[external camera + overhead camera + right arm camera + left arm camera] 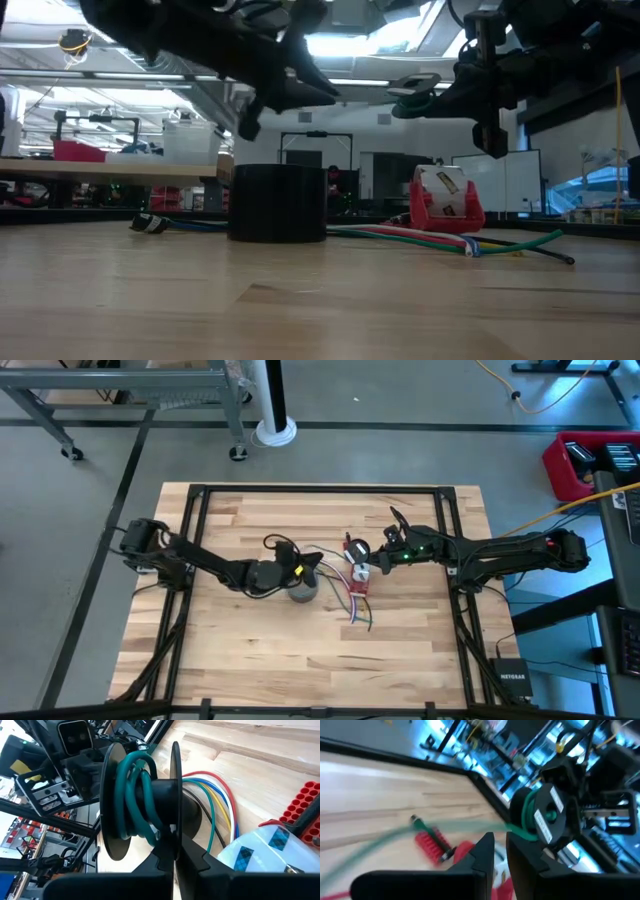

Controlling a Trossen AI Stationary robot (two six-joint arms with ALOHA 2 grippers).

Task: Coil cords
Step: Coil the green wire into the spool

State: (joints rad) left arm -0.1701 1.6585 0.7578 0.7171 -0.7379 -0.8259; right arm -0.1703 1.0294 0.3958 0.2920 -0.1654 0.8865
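Note:
A black spool [145, 800] with green cord [132, 795] wound on its hub hangs above the table's middle, my right gripper [175, 851] shut on it. From the spool [545, 812] a strand of the green cord [465, 826] runs out past my left gripper [500, 840], which is nearly shut around it. In the high view my left gripper [318, 560] sits just left of the spool [352, 547], with my right gripper [372, 553] on the spool's right. More cords [358, 610], red, green, white and blue, lie loose on the table. My left gripper has the green cord's loose strand [509, 827] at its fingertips, a short way out from the spool. The cord lies across the fingers, which come level from the table's left. Blur hides whether the strand is pinched or only passes between them. My right gripper pinches the rim of one spool flange [175, 832] between its two fingers, coming from the table's right, nearly level. The spool is lifted clear of the table, its axis nearly upright.
A dark roll of tape [303, 592] stands on the table under my left gripper; it is also in the low view [278, 205]. A red tape dispenser [358, 582] sits beside the loose cords. A black frame [320, 490] rims the wooden table.

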